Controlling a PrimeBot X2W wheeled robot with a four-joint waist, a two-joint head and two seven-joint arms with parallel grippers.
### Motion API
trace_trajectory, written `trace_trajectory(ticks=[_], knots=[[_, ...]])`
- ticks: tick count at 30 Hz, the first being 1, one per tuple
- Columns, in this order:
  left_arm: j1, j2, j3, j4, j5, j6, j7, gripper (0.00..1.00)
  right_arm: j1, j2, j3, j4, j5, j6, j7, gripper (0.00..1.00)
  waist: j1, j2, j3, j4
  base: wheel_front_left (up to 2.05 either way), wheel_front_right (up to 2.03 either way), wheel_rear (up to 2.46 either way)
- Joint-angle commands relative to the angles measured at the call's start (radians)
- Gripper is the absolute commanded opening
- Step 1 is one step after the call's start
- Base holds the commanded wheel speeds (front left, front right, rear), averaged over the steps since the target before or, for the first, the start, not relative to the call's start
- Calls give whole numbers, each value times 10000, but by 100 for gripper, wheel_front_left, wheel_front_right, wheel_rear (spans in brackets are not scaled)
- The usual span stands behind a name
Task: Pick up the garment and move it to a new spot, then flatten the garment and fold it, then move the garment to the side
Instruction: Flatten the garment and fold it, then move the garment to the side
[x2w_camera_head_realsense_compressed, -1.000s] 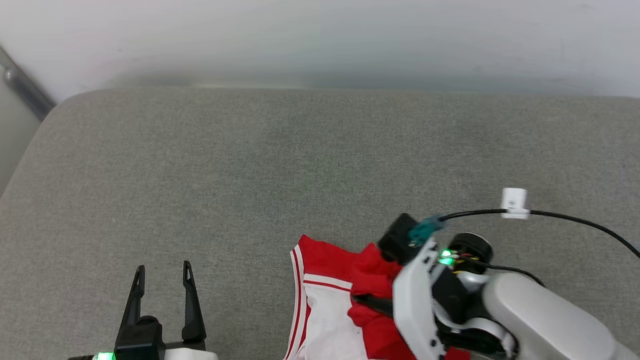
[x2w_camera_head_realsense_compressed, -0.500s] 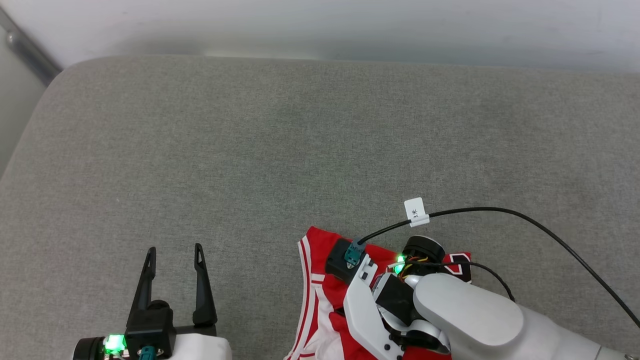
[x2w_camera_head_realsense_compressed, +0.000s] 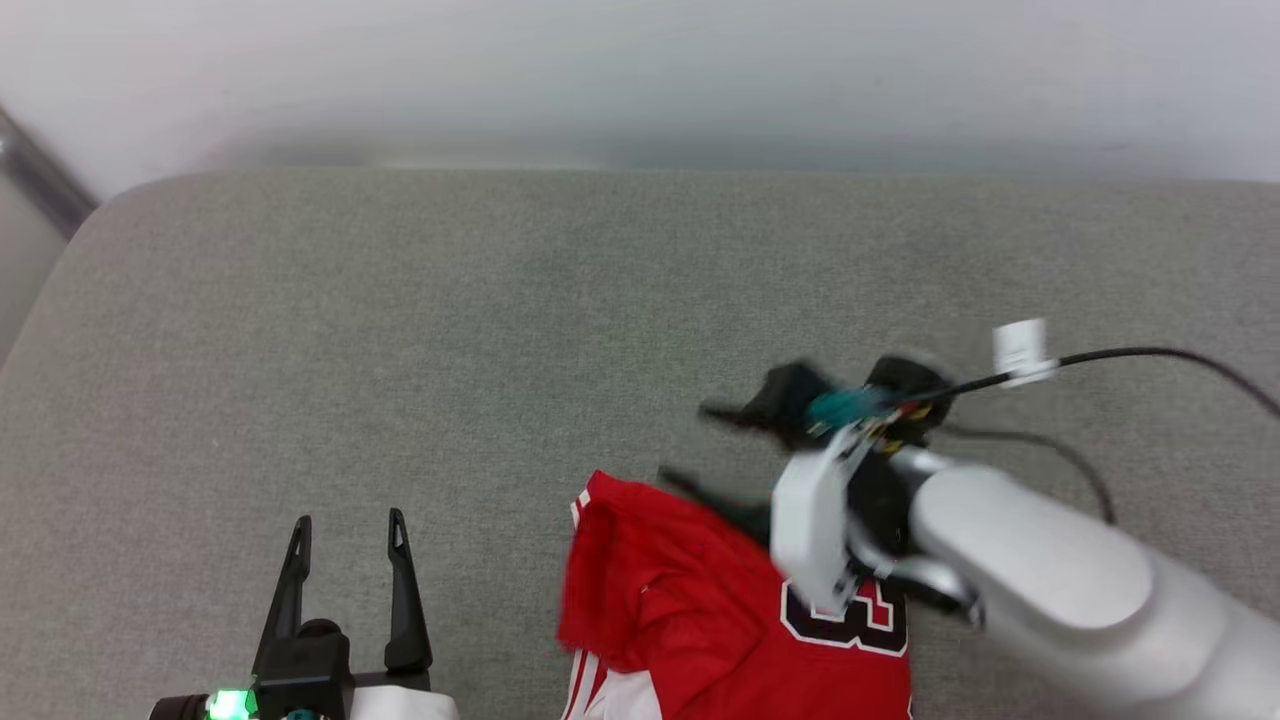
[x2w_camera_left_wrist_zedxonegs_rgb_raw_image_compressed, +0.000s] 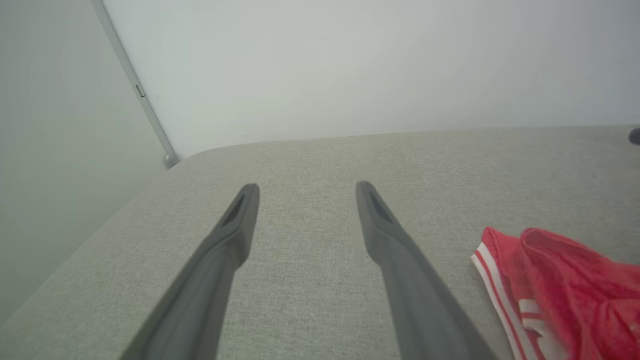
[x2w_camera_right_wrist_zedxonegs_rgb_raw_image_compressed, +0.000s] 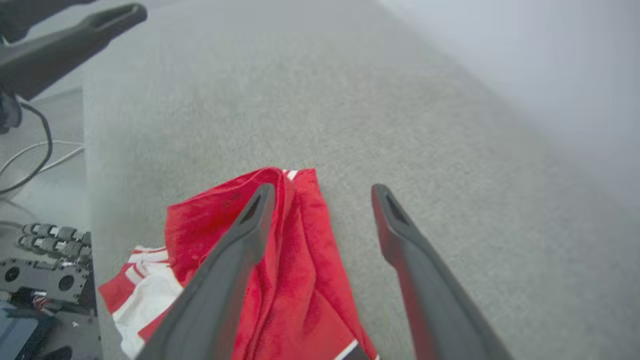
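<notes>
A wide grey cloth-covered tabletop (x2w_camera_head_realsense_compressed: 400, 330) is seen, and the red jersey-style T-shirt (x2w_camera_head_realsense_compressed: 680, 600) with white sleeves and striped trim is found rumpled at its 5 o'clock edge. The right tool (x2w_camera_right_wrist_zedxonegs_rgb_raw_image_compressed: 324, 192) is held released over the shirt's far edge, grasping nothing. The left tool (x2w_camera_head_realsense_compressed: 350, 522) is also released and empty, at 7 o'clock. Flattening, folding and moving aside are judged not yet done.

The right hand (x2w_camera_right_wrist_zedxonegs_rgb_raw_image_compressed: 322, 191), fingers apart, hangs above the crumpled garment (x2w_camera_right_wrist_zedxonegs_rgb_raw_image_compressed: 300, 300).
</notes>
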Motion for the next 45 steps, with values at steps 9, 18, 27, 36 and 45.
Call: trace_trajectory(ticks=[9, 18, 27, 36, 45], knots=[[486, 59, 77, -181, -9, 111, -22, 100, 1542, -49, -5183, 895, -3078, -8, -3783, 100, -1, 0, -504, -444, 0, 0, 0], [734, 101, 152, -179, -59, 35, -22, 100, 4867, 1249, -10297, -782, -6141, -8, -4330, 100, -1, 0, -751, -661, 0, 0, 0], [989, 169, 202, -139, -83, -63, -22, 100, 7854, 2526, -11997, -2785, -6999, -6, -4322, 100, -1, 0, -997, -800, 0, 0, 0], [1023, 175, 194, -204, -130, -233, -22, 100, 9697, 3119, -12457, -3578, -6809, -8, -4323, 100, -1, 0, -1148, -713, 0, 0, 0], [1089, 159, 241, -188, -123, -320, -22, 100, 9392, 3164, -12395, -4084, -6581, -6, -4324, 100, -1, 0, -1210, -725, 0, 0, 0]])
